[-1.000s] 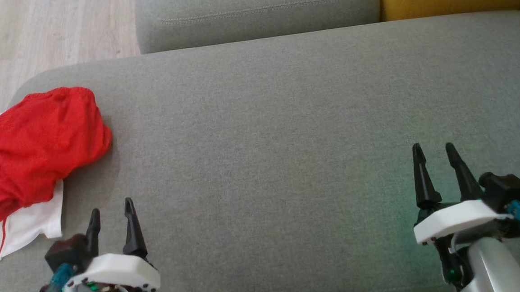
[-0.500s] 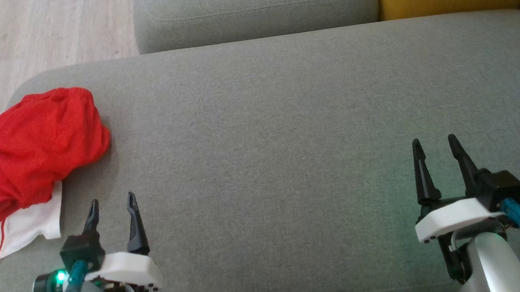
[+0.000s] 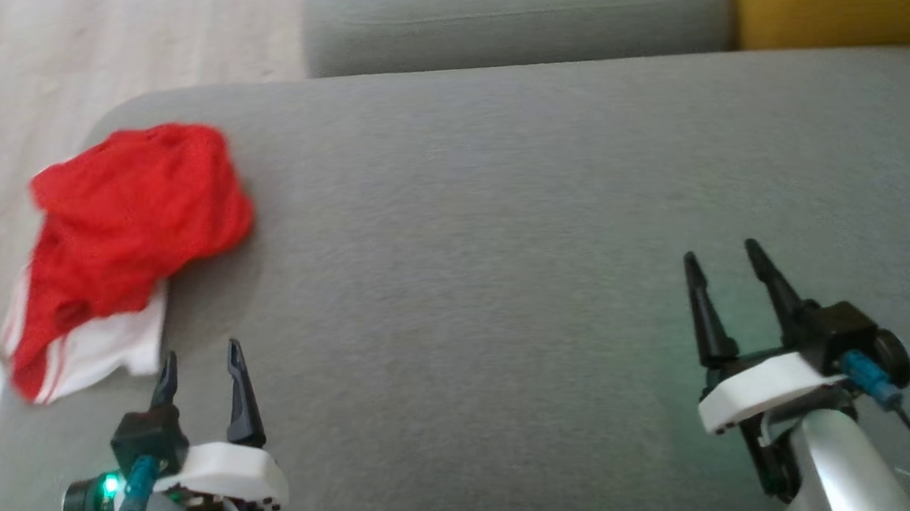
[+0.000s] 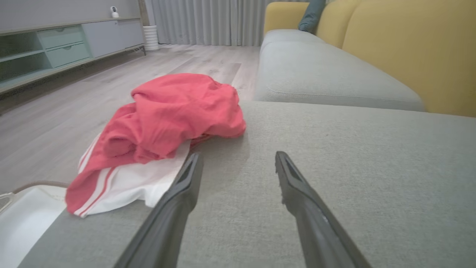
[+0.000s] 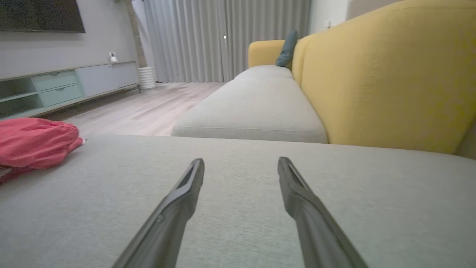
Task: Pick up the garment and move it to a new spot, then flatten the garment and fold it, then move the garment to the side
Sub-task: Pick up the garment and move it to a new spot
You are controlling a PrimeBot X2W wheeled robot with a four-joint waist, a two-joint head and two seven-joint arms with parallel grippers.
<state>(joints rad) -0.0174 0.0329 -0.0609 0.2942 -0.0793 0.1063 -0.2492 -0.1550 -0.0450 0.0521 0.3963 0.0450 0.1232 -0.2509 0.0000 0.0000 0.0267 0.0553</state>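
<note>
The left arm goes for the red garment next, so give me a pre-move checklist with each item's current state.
1. Left gripper open and empty: ok.
2. Right gripper open and empty: ok.
3. Garment untouched, lying ahead and left of the left gripper: ok.
4. Bare sofa cushion between the grippers for a new spot: ok.
5. Garment wholly on the cushion: cannot tell; its white striped part lies at the cushion's left edge.
6. Garment flat: not ok, bunched in a heap.
</note>
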